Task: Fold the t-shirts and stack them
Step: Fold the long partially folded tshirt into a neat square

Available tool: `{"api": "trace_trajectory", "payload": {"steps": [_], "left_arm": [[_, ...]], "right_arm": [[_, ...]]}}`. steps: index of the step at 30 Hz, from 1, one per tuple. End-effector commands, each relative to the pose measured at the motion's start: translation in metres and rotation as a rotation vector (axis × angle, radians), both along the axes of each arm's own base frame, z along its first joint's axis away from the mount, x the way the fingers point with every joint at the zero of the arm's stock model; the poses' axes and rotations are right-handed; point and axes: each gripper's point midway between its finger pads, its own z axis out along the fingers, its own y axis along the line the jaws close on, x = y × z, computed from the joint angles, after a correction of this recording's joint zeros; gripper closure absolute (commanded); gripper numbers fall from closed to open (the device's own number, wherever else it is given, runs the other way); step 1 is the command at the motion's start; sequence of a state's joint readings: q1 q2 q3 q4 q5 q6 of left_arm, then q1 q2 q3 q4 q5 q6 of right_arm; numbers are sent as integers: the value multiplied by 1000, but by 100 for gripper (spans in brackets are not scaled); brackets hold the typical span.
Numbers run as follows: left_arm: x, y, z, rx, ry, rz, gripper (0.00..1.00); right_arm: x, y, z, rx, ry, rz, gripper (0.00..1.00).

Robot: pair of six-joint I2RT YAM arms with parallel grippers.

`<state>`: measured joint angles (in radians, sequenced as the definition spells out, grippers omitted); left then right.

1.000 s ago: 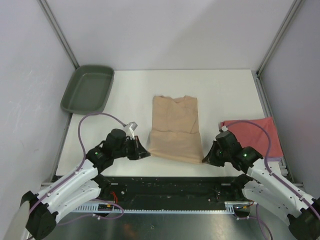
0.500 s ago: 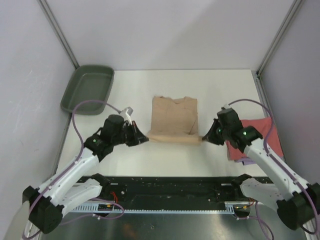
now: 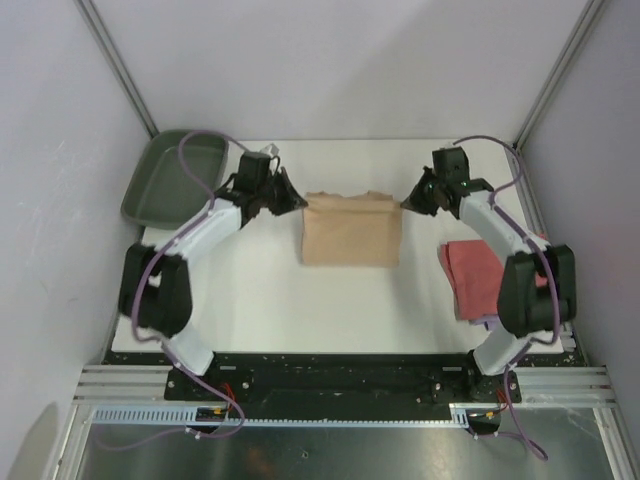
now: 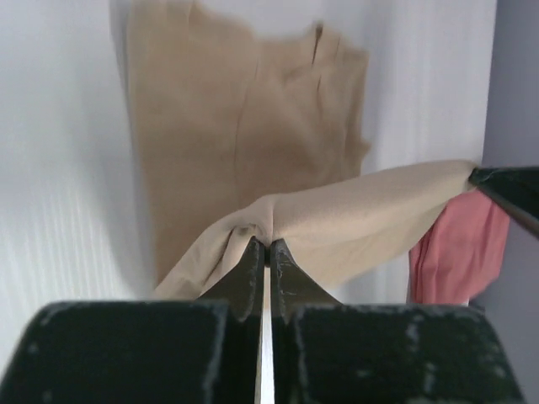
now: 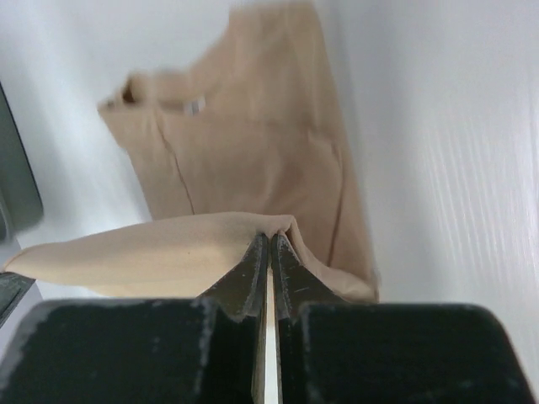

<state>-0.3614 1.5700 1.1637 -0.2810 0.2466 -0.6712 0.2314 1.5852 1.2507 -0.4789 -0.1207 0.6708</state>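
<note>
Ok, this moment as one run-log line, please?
left jaws: shut on tan t-shirt | right jaws: shut on tan t-shirt | fold: doubled over | red t-shirt: aside

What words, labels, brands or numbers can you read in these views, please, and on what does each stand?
No text can be read.
The small pale tag at the neck of the tan t-shirt is too blurred to read.

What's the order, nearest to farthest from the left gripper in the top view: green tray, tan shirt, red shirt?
1. tan shirt, table centre, its edge pinched by the left gripper.
2. green tray, far-left corner, apart from the fingers.
3. red shirt, at the table's right edge.
</note>
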Motion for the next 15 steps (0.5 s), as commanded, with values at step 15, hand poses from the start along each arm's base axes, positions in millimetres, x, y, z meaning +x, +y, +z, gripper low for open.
{"api": "trace_trajectory", "payload": {"steps": [15], "left_arm": [[207, -31, -77, -109, -77, 20, 100]], "right_arm": [[208, -7, -108, -36, -11, -48, 83]]}}
